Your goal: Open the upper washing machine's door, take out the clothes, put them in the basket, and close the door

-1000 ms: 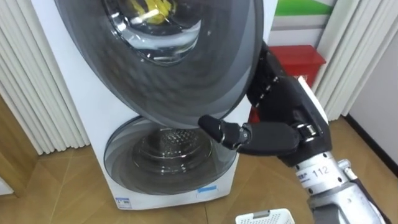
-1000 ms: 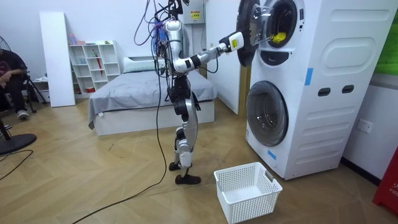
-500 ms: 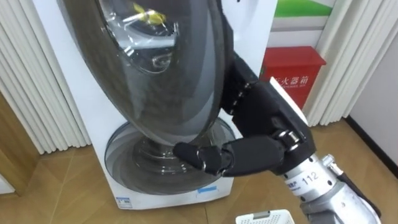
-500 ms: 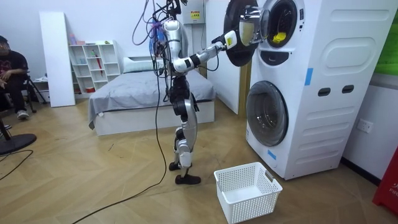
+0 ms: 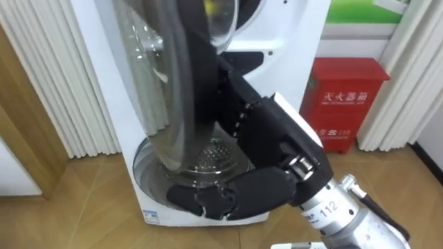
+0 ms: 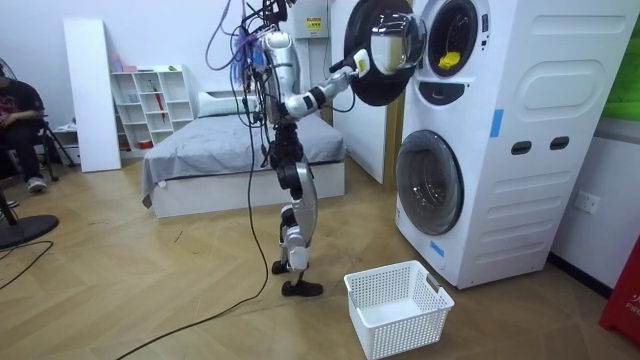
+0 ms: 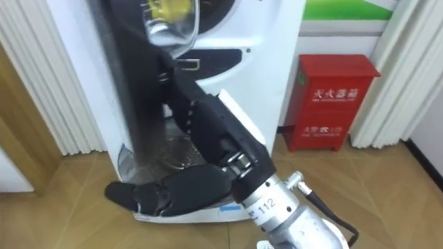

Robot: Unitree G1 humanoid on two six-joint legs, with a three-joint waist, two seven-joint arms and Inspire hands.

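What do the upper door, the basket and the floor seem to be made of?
Door: a dark glossy ring, probably plastic, around a clear bowl, likely glass judging by its reflections.
Basket: white plastic, with moulded lattice walls.
Floor: wood or laminate, laid in herringbone planks with a light sheen.

The upper washer's round door (image 6: pixel 385 50) stands open, edge-on to the robot, with the right hand (image 5: pixel 263 159) against it — the drum mouth (image 6: pixel 452 38) to its right is unblocked, and a white basket (image 6: pixel 398 305) occupies the near floor below.
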